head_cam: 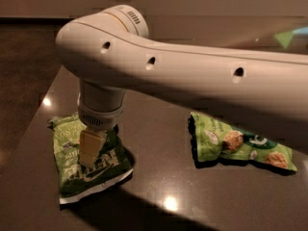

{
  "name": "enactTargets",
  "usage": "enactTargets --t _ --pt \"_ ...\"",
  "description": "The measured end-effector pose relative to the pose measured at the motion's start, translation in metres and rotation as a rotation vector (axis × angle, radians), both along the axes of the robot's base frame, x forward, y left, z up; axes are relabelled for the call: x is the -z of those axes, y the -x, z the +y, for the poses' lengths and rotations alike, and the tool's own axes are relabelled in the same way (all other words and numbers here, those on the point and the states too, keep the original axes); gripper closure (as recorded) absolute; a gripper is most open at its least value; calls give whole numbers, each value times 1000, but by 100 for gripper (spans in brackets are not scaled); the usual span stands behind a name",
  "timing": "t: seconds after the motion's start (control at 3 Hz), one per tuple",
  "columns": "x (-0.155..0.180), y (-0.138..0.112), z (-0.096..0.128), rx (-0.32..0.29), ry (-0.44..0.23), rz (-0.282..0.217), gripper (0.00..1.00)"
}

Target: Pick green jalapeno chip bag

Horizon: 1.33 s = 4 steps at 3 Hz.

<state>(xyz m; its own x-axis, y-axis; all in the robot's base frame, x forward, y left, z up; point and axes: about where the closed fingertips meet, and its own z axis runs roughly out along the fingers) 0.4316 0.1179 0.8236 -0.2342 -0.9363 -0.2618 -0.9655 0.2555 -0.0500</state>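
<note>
The green jalapeno chip bag [103, 170] lies flat on the dark table [159, 177] at the left. It is olive green with white lettering and silvery-white sealed edges. My gripper [90, 148] points straight down from the white arm and sits right over the upper middle of the bag. One cream finger [89, 147] shows against the bag; I cannot tell whether it touches it. The arm hides part of the bag's top.
A brighter green bag with round cookie pictures [240, 143] lies at the right of the table. My white arm [192, 76] spans the view from the right. The table's left edge [36, 124] runs close to the chip bag, with dark floor beyond.
</note>
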Motion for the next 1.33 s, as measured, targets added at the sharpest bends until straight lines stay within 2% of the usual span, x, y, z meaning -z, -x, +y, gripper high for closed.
enactTargets --t 0.67,1.0,1.33 --pt "-12 -1 -1 5 -6 -6 87" --pt "-38 -10 -16 31 -32 -40 100" --pt "-61 -18 -29 51 -59 -70 100"
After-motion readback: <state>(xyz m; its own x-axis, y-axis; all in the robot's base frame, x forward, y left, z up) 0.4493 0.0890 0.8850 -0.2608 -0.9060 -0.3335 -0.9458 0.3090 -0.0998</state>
